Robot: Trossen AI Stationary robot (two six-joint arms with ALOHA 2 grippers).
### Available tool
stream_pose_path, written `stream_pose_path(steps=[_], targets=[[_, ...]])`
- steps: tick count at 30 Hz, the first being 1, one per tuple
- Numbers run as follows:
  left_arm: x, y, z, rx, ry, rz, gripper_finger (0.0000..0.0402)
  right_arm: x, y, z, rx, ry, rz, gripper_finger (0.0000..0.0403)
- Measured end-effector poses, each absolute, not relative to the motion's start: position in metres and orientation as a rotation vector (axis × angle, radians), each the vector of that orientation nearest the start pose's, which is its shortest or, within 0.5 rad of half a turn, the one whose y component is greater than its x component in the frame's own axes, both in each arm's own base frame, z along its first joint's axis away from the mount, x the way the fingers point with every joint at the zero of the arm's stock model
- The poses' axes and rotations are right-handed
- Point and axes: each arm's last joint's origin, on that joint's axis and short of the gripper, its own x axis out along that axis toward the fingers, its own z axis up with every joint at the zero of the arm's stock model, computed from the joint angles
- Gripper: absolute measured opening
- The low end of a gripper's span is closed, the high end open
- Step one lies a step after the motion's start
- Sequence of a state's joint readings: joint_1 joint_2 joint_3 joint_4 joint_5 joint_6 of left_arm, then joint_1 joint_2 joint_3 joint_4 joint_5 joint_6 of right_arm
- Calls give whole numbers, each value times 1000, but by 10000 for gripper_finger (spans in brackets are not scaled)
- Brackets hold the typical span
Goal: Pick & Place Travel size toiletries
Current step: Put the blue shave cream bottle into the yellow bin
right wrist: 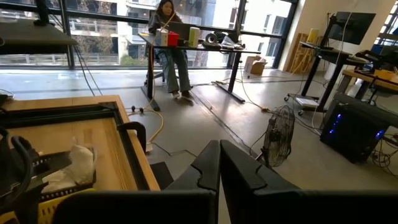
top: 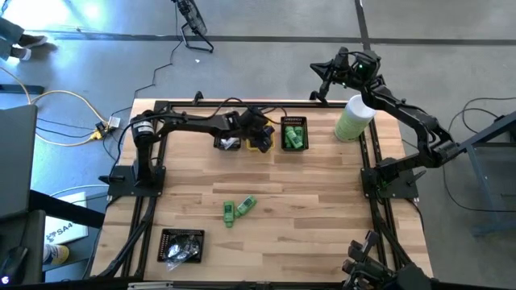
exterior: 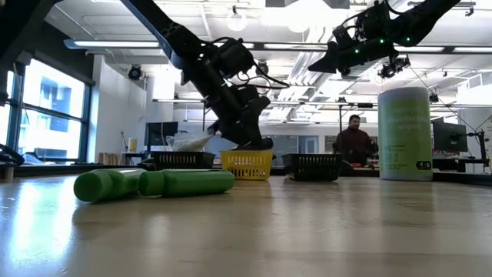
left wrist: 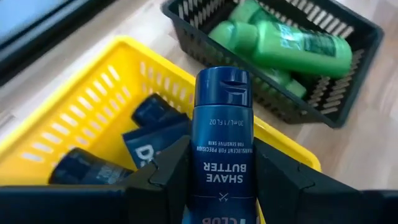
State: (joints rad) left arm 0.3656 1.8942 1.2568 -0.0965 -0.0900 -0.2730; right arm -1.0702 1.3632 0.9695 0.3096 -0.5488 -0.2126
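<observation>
A dark blue tube (left wrist: pixel 222 124) labelled shave butter sits in my left gripper (left wrist: pixel 221 162), which is shut on it above the yellow bin (left wrist: pixel 93 81) at the table's far middle (top: pixel 260 143). More dark blue tubes (left wrist: pixel 152 115) lie in that bin. Just right of it, a black bin (left wrist: pixel 348 93) holds green bottles (left wrist: pixel 292 40). Two green bottles (top: pixel 239 209) lie on their sides on the bare table. My right gripper (right wrist: pixel 219 162) is shut on nothing, held high past the table's far right corner (top: pixel 321 74). My left gripper pinches the tube's two sides at mid-body (left wrist: pixel 194 155) between its two fingers (left wrist: pixel 168 171). The fingers slant down from the table's left side and run along the tube. The cap end (left wrist: pixel 222 87) sticks out past the fingertips, clear above the yellow bin.
A tall pale-green cylinder with a white lid (top: pixel 353 119) stands at the far right. A black bin with white packets (top: pixel 228 143) sits left of the yellow one. Another black bin with clear plastic packets is at the near left. People sit in the room beyond.
</observation>
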Motion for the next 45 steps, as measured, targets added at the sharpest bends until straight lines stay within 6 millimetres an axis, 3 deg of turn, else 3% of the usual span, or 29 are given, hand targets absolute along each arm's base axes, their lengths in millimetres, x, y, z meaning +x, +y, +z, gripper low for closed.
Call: stream_pose_path(steps=[17, 36, 45], targets=[[376, 142, 185, -426, 773, 398, 148, 161, -262, 316, -123, 107, -508, 4], [377, 147, 187, -372, 736, 509, 149, 161, -262, 316, -146, 113, -508, 4], [372, 158, 187, -413, 722, 536, 228, 161, -262, 316, -148, 113, -508, 4]])
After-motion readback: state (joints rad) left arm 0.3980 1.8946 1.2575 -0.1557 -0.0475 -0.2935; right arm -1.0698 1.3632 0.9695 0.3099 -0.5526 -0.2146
